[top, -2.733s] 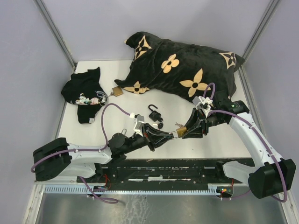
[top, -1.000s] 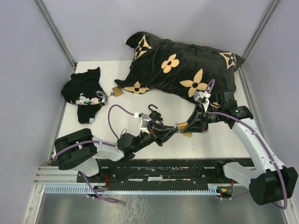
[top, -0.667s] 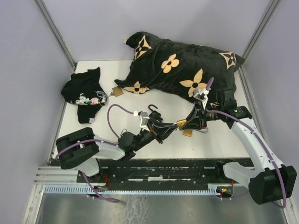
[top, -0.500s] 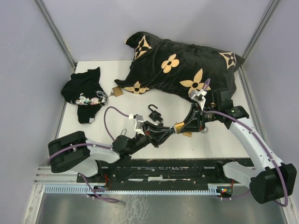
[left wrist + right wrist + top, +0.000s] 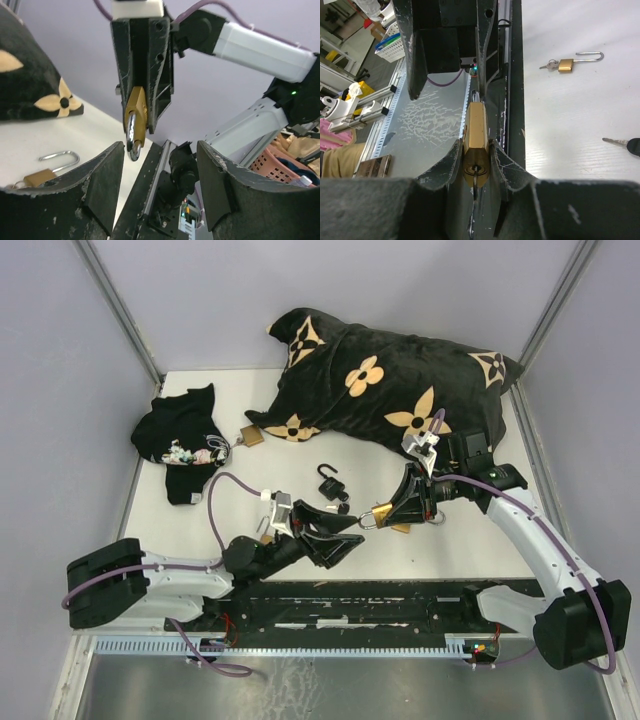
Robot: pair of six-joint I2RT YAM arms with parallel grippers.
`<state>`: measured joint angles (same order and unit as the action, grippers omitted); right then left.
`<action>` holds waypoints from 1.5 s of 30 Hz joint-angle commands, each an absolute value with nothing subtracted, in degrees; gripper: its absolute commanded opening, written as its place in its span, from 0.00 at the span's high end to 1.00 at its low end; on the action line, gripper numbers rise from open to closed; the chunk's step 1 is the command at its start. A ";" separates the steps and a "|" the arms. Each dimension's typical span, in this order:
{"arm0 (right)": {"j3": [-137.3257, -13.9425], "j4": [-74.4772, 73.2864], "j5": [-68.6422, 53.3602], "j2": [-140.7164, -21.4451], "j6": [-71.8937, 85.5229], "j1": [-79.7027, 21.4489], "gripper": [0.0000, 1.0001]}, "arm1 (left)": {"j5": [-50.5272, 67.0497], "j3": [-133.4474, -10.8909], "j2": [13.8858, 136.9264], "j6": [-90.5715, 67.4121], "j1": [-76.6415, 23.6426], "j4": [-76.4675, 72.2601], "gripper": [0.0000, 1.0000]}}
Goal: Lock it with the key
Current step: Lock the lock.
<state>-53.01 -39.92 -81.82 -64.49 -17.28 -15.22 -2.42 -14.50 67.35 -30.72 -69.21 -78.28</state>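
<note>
Clamping a padlock (image 5: 383,516) mid-frame in the right gripper (image 5: 402,511), with the left gripper (image 5: 351,537) spread wide just lower left.

Overhead downward; wrist views near, apparently opposed, share padlock (image 5: 136,112).

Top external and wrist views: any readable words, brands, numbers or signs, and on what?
No text reads in any view.
The brass padlock: no marking legible.
The black garment: coloured print, too small to read.
The cushion: flower motifs only, no letters.
</note>
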 commanded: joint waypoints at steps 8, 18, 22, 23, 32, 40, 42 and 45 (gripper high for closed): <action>-54.58 -40.85 -84.02 -64.52 -20.66 -14.85 0.98 | -3.52 -19.66 70.78 -32.71 -69.61 -73.59 0.46; -54.75 -42.37 -83.48 -64.42 -22.39 -14.94 0.98 | -3.64 -21.49 73.20 -34.54 -69.63 -75.72 0.75; -54.72 -42.54 -83.32 -64.26 -22.54 -15.02 0.98 | -3.90 -21.16 73.17 -34.68 -69.37 -75.50 0.96; -54.69 -42.58 -83.16 -64.25 -22.66 -15.02 0.98 | -4.03 -20.91 73.02 -34.56 -69.35 -75.50 0.97; -54.67 -42.81 -80.89 -64.14 -22.94 -15.07 0.49 | -5.79 -17.46 71.90 -37.73 -68.16 -79.76 0.97; -55.37 -42.35 -75.43 -63.68 -21.76 -15.06 0.08 | -6.04 -12.34 70.60 -43.08 -65.56 -82.33 0.97; -55.11 -40.22 -72.11 -63.38 -19.40 -15.03 0.07 | -6.81 -10.65 69.57 -43.99 -65.04 -82.64 0.97; -54.08 -35.74 -64.99 -62.52 -15.00 -14.94 0.06 | -8.96 -7.17 66.96 -45.59 -63.40 -82.47 0.97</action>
<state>-53.01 -42.19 -73.76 -64.58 -20.12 -15.11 -5.34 -9.74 71.37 -40.91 -65.08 -74.13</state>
